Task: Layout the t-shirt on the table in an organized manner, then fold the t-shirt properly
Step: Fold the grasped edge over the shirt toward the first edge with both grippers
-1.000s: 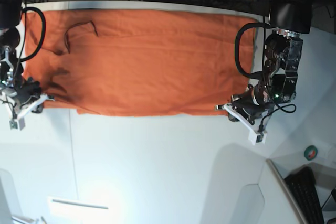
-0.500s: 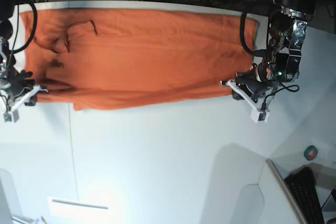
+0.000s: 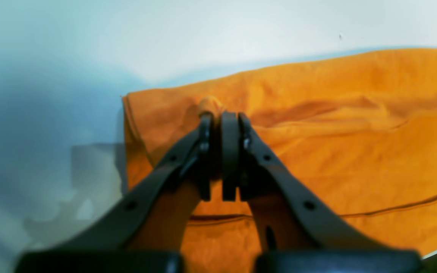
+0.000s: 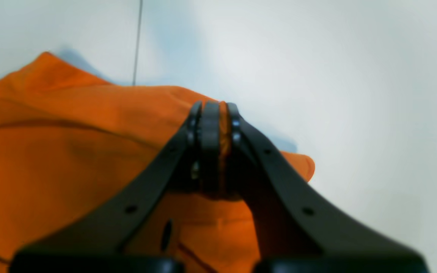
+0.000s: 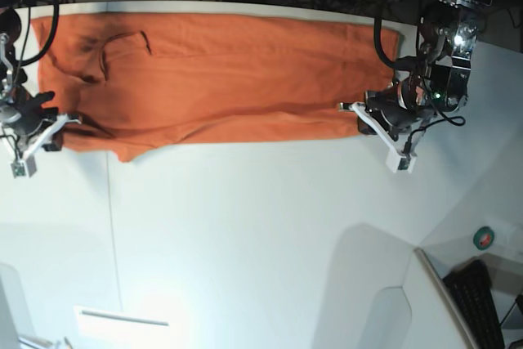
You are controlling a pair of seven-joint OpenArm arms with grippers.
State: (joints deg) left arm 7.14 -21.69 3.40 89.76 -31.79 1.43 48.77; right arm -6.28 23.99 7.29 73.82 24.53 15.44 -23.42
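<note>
Item: plain orange cloth t-shirt point(image 5: 221, 79), spread as a long horizontal band across the upper part of the base view, on the large smooth white table point(image 5: 245, 234). Its upper edge runs along the table's far edge at the top of the frame; its lower edge is uneven, dipping to a small point at lower left. Creases and a dark fold line mark the upper left area of the cloth.

Left gripper point(image 5: 364, 116), dark with a white bracket: at the right end of the shirt in the base view, at the cloth's lower right corner. In the left wrist view its jaws are pressed together at frame centre point(image 3: 222, 121), with a small bunch of orange fabric pinched at the tips.

Right gripper point(image 5: 57, 132): at the left end of the shirt, on its lower left edge. In the right wrist view the jaws are closed at frame centre point(image 4: 211, 113), a sliver of orange cloth clamped between them.
</note>
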